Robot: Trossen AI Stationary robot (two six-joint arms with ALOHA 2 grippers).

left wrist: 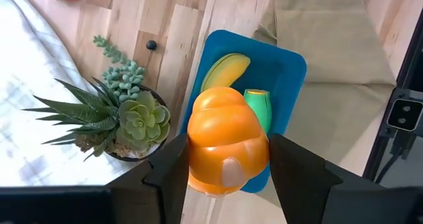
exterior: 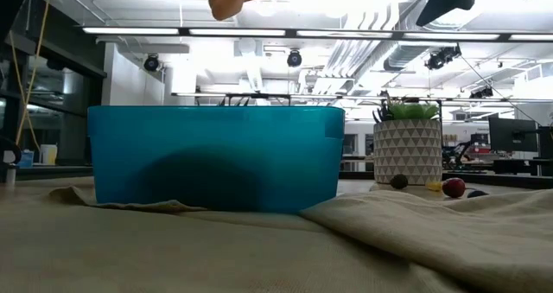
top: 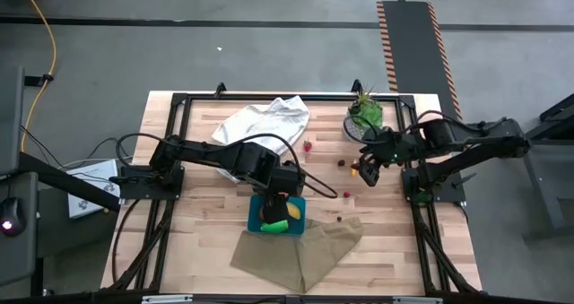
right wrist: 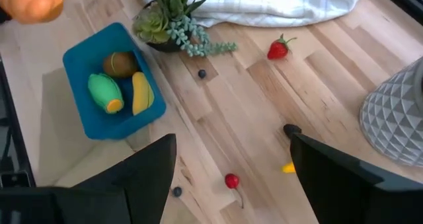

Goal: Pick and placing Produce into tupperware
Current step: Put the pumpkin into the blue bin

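Observation:
The teal tupperware [top: 269, 221] sits on the near middle of the table, one end on a tan cloth [top: 300, 250]. In it lie a yellow banana [right wrist: 141, 92], a green pepper [right wrist: 104, 92] and a brown kiwi [right wrist: 119, 63]. My left gripper [top: 280, 199] hangs above the tupperware, shut on an orange piece [left wrist: 225, 128]. My right gripper [right wrist: 232, 138] stands open over the table's right part with nothing between its fingers. Loose on the wood lie a strawberry [right wrist: 279, 49], a cherry [right wrist: 231, 181] and small dark berries [right wrist: 202, 73]. My left gripper pinches the orange piece between its two fingers, one on each of its opposite sides [left wrist: 195, 159]. The fingers come from above, pointing steeply down. The piece is lifted clear, high above the tupperware's [left wrist: 291, 72] open top.
A small succulent pot [left wrist: 122, 121] stands right beside the tupperware's far side. A white towel [top: 265, 120] lies at the far middle, and a patterned pot [exterior: 406, 150] with a spiky plant stands at the far right. A small yellow bit [right wrist: 288, 167] lies under my right gripper.

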